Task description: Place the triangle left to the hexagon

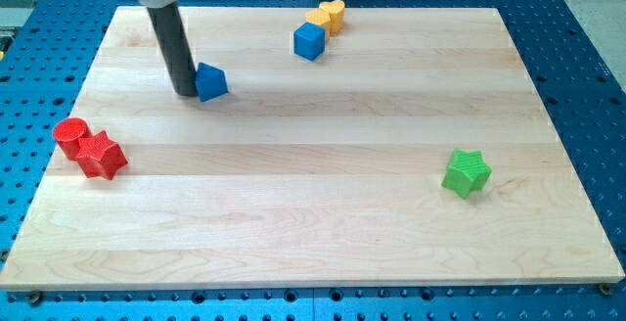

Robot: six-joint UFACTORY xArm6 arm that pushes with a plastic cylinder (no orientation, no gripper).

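My tip (185,92) is touching the blue triangle (210,82) at the desk's (313,194) upper left.

A blue cube (309,41) is sitting up and to the view's right of the triangle, with bare wood lying between them, and behind the cube two yellow blocks are touching: one hexagon-like (317,19), one heart-shaped (333,12). A red cylinder (70,137) and red star (100,155) are huddling at the view's left edge; a green star (467,172) is standing well apart at the right. The tip is pressing the triangle's left side. The triangle is sitting upright, apex pointing up; no long axis is showing. The end effector is a bare rod, gripping nothing.
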